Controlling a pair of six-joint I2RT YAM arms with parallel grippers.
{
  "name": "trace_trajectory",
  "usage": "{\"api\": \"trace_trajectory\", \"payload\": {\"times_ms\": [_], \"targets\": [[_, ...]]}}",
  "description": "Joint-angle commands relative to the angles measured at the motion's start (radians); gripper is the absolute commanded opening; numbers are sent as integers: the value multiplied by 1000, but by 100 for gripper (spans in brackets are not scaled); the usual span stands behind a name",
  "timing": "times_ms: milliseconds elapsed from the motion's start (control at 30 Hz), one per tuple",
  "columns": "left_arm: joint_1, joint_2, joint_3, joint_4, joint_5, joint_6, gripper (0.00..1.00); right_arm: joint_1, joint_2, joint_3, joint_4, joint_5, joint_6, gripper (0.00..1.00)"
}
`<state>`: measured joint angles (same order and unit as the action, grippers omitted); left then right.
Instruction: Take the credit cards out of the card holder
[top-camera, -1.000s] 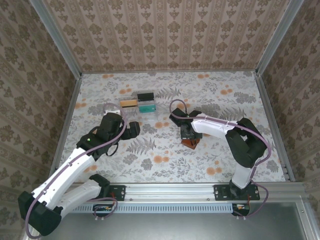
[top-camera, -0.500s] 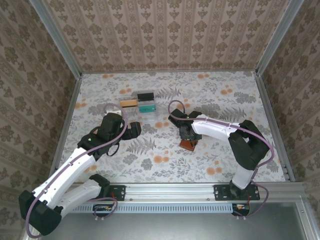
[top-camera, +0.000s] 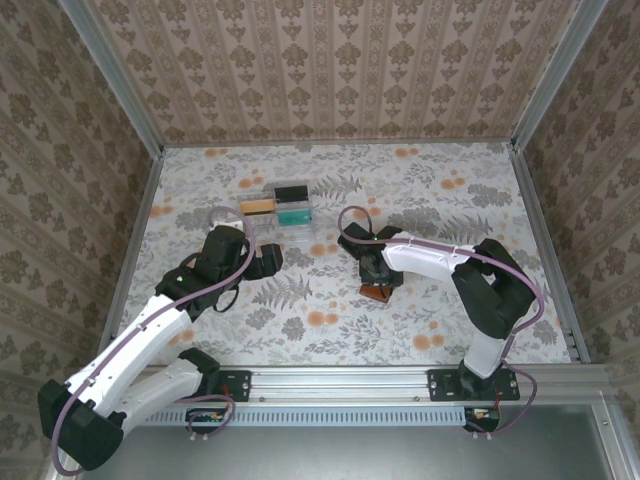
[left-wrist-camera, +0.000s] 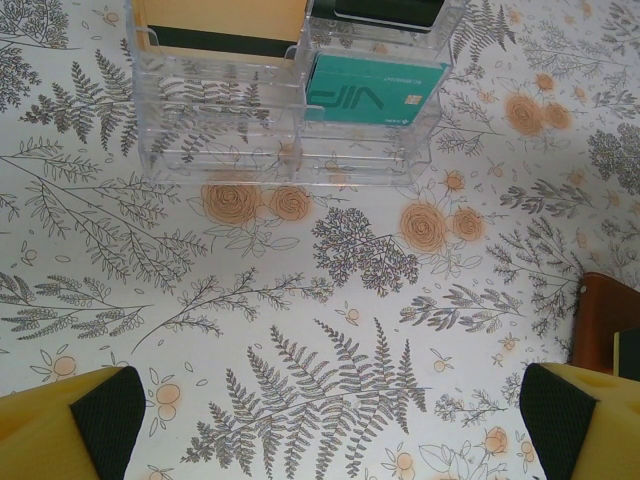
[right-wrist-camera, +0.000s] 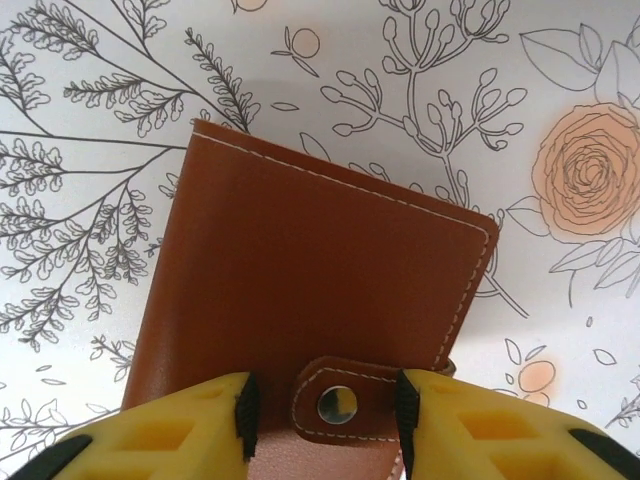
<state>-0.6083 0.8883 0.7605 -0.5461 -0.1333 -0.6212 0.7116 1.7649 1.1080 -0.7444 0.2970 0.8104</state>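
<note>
**Right wrist view: grip let go, clasp not yet undone**

Right wrist view has the right pincer (right-wrist-camera: 322, 405) hanging low over the card holder (right-wrist-camera: 310, 270), which lies shut on the floral worktop (right-wrist-camera: 90, 80). A second ago its jaws were pressed together. Now they stand partly spread, straddling the clasp tab (right-wrist-camera: 340, 430). One pad sits at the tab's edge and the other stands a little off it, so nothing is pinched.

From the top external camera, the same pincer (top-camera: 378, 272) has crept a little nearer the arm bases, and the card holder (top-camera: 378, 292) with it. The holder lies right of centre, well apart from the clear tray (top-camera: 282, 215).

The snap looks fastened and the leather cover is down flat, so the release has probably not opened anything. The likely meaning is a regrip: the tab has to be caught and lifted before any card inside can be reached.

The left pincer (left-wrist-camera: 330, 415) hovers fully spread over bare worktop near the tray, which already holds a gold-tan card (left-wrist-camera: 215, 15) and a teal card (left-wrist-camera: 375, 90). Whether more remain inside the holder cannot be told while it is shut.
</note>
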Motion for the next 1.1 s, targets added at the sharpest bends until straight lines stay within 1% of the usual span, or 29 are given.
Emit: {"api": "trace_trajectory", "payload": {"times_ms": [0, 100, 200, 267, 300, 333, 500, 633, 800, 967, 1067], "targets": [[-5, -1, -1, -1, 3, -1, 100, -4, 24, -37, 0, -13, 18, 40], [-5, -1, -2, -2, 3, 1, 100, -11, 26, -44, 11, 0, -4, 28], [-5, -1, -1, 0, 7, 2, 100, -11, 14, -44, 16, 11, -32, 14], [-5, -1, -2, 0, 10, 1, 100, -11, 3, -43, 8, 21, -43, 11], [-5, 0, -1, 0, 12, -2, 100, -11, -5, -45, 10, 24, -52, 7], [-5, -1, -1, 1, 15, -3, 100, -11, -12, -44, 9, 25, -61, 0], [-5, 4, -9, 29, 43, -25, 100, 5, -53, -13, 19, 20, -119, 0], [-5, 23, -18, 73, 114, -60, 98, 43, -70, 48, 32, -6, -164, 0], [-5, 61, -17, 96, 155, -91, 100, 88, -87, 115, 63, -52, -177, 0], [-5, 67, -7, 88, 156, -81, 100, 94, -169, 128, 128, -117, -175, 0], [-5, 63, -1, 86, 145, -77, 100, 94, -234, 117, 158, -131, -170, 0]]}}
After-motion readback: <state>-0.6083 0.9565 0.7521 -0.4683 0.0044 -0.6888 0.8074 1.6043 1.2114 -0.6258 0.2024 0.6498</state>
